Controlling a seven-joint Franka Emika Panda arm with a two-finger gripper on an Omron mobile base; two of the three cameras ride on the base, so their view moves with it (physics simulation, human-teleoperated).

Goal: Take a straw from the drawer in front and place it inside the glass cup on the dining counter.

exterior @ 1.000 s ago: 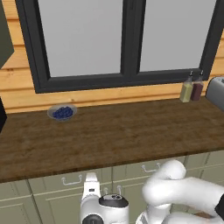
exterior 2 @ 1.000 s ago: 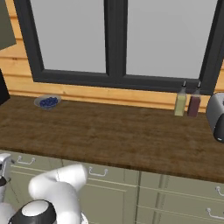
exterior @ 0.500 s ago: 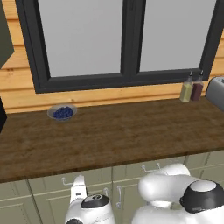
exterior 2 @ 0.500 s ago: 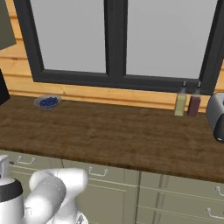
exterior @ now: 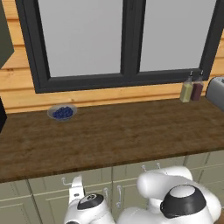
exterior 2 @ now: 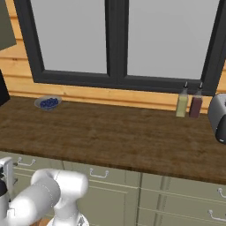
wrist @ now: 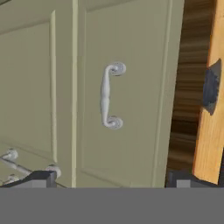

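The drawer [wrist: 127,92] sits closed under the wood worktop [exterior: 113,135], its silver handle [wrist: 108,95] centred ahead of the gripper [wrist: 111,179]. The 2 fingertips [wrist: 41,178] stand spread wide. Risk: the hand's rolled view could misalign the fingers, so they close beside the handle.

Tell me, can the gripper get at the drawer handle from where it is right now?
Probably yes. In the hand view the gripper faces the closed drawer, its silver handle lies straight ahead between the spread fingertips, and nothing sits between them.
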